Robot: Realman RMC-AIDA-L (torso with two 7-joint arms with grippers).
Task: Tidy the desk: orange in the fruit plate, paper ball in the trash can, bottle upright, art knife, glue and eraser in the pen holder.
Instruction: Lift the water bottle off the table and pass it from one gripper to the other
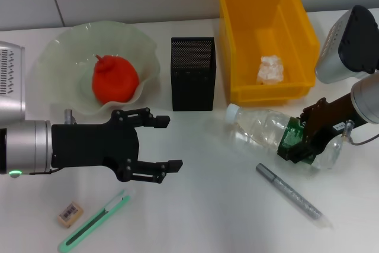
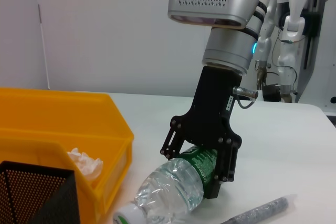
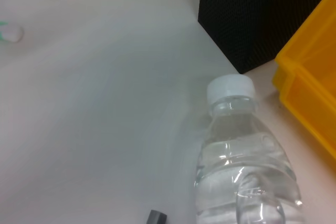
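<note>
Lying on its side, bottle sits clamped within right end effector.

Bottle: label end hidden by right gripper. Glue, near bottle: cut by edge in wrist views. Knife: tip in view.

Left arm: stretched in from the left side, low over the table, wrist kept level.
Left gripper: held sideways, fingers spread wide apart, nothing held between them.
Right arm: bent in from the right side, wrist tipped downward.
Right gripper: lowered onto the bottle, fingers closed around its labelled end.
</note>
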